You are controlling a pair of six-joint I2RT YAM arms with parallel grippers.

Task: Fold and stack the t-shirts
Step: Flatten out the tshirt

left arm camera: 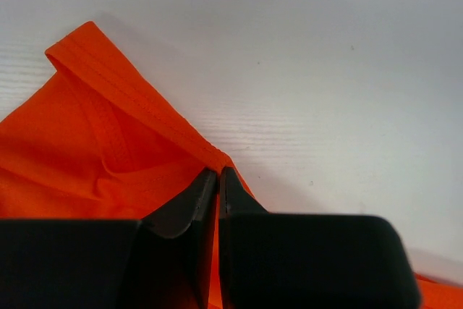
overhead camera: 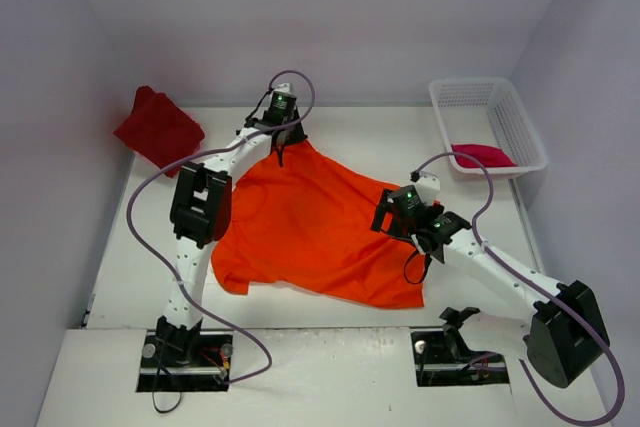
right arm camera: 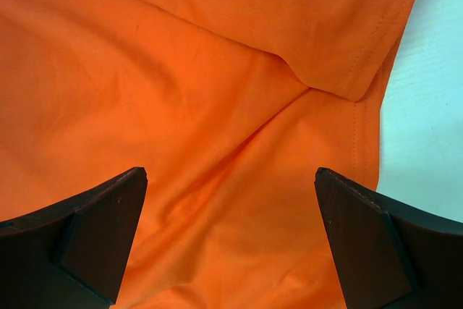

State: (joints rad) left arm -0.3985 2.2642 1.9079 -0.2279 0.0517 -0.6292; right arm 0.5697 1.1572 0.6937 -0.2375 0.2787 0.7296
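Observation:
The bright orange t-shirt (overhead camera: 310, 232) lies spread and wrinkled across the middle of the table. My left gripper (overhead camera: 283, 143) is at its far corner and is shut on the hem; the left wrist view shows the jaws (left arm camera: 218, 173) closed with orange cloth (left arm camera: 65, 135) pinched between them. My right gripper (overhead camera: 386, 215) hovers open over the shirt's right edge, its jaws (right arm camera: 230, 171) wide apart above the cloth (right arm camera: 181, 70), holding nothing. The dark red t-shirt (overhead camera: 158, 127) lies folded at the far left. The crimson-pink t-shirt (overhead camera: 483, 155) lies in the basket.
A white mesh basket (overhead camera: 470, 94) stands at the far right corner. White walls close in the table on three sides. Bare white table (left arm camera: 325, 70) lies beyond the shirt's far corner and beside its right edge (right arm camera: 427, 106).

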